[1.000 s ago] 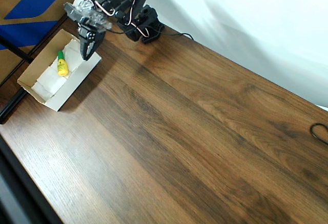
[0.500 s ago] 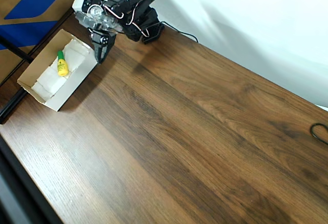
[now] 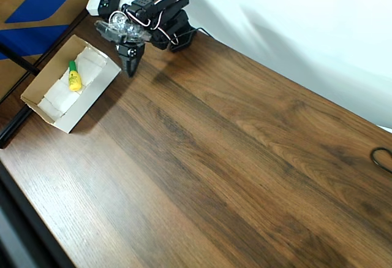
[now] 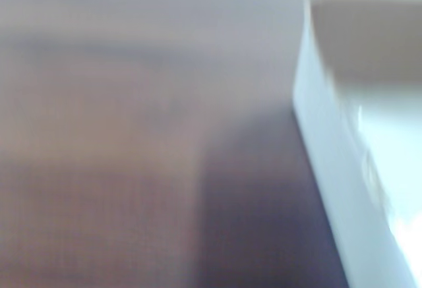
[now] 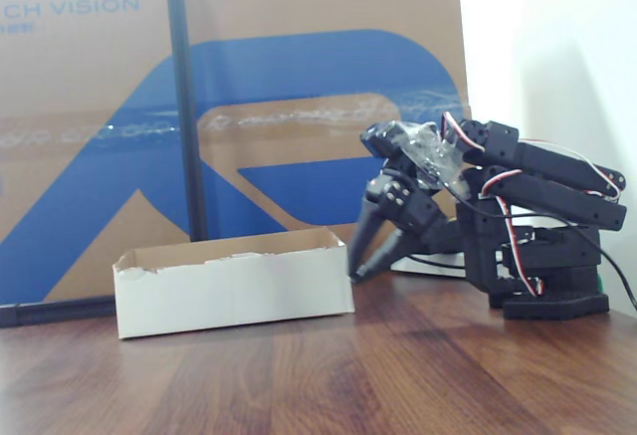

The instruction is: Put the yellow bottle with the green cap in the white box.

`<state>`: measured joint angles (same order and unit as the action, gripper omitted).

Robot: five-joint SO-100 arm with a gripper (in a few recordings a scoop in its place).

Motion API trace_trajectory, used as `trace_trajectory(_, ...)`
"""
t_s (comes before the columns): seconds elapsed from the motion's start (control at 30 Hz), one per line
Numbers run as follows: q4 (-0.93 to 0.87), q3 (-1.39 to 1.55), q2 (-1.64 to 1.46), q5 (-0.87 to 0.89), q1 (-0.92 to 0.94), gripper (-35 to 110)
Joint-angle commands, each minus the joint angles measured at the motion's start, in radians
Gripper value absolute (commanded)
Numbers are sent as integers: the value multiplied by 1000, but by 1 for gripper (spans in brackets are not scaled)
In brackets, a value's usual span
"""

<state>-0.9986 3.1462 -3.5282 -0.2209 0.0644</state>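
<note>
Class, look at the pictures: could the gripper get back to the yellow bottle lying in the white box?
Probably yes: the gripper is just outside the open-topped white box, and nothing covers the yellow bottle.

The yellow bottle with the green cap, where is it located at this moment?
In the overhead view, the yellow bottle with the green cap lies inside the white box at the upper left of the table, to the left of the gripper.

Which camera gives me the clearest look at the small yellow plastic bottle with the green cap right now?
The overhead view: the small yellow plastic bottle with the green cap lies uncovered inside the shallow white cardboard box. The fixed view has the box's near wall hiding it; the wrist view is blurred.
</note>
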Motion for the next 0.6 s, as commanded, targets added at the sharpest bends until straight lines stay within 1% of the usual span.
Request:
trace_trajectory(0.0,-100,9,-43,-25,17,0)
trace_trajectory(0.2,-284,9,-46,-61,-48,0)
trace_trajectory(0.4,-281,9,-44,-11,-18,0)
trace_trajectory(0.57,-281,9,-44,-11,-18,0)
